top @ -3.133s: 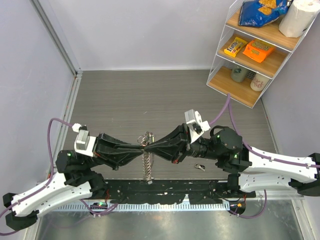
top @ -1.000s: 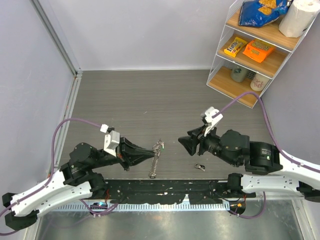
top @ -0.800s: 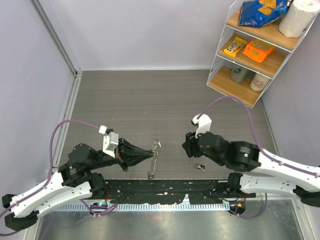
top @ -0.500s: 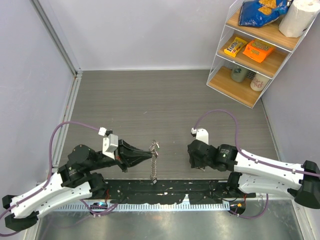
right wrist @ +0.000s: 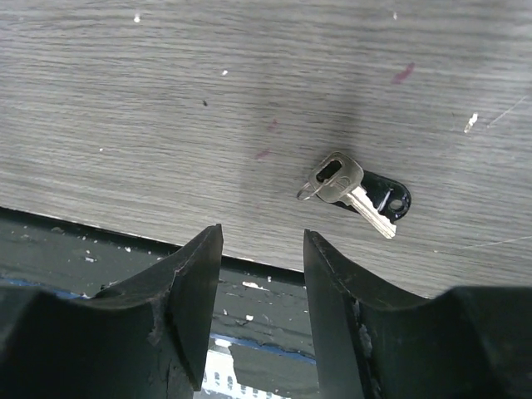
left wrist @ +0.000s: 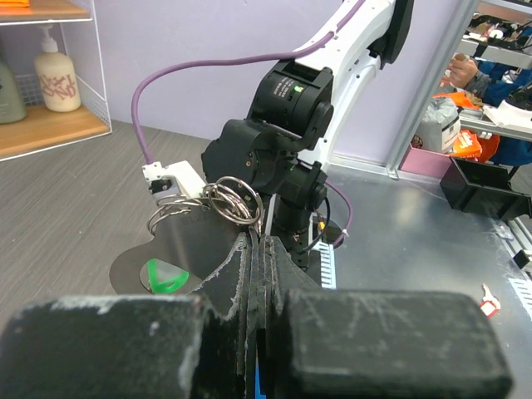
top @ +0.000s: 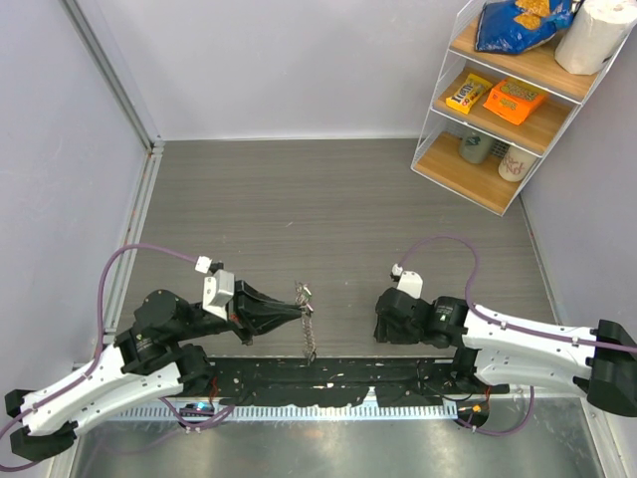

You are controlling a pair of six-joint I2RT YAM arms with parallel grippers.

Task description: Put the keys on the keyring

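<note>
My left gripper point(top: 296, 311) is shut on the keyring point(top: 303, 295), whose silvery chain strip point(top: 310, 336) hangs down toward the table's near edge. In the left wrist view the coiled rings point(left wrist: 235, 198) sit just past the closed fingertips of the left gripper point(left wrist: 256, 241), and a green patch point(left wrist: 166, 275) shows on a dark disc to their left. My right gripper point(top: 386, 324) points down at the table, hiding the loose keys in the top view. Its wrist view shows the right gripper point(right wrist: 259, 239) open, with a silver key point(right wrist: 347, 184) lying across a black-headed key point(right wrist: 388, 197) just beyond and to the right of the fingers.
A wire shelf point(top: 495, 119) with snack packs, bottles and a paper roll stands at the back right. A black rail point(top: 328, 376) runs along the table's near edge, right under the right gripper. Purple cables point(top: 438, 244) loop over both arms.
The right arm has swung down and toward the near edge, coming to point at the loose keys. The left arm, still holding the keyring, has also come down.
</note>
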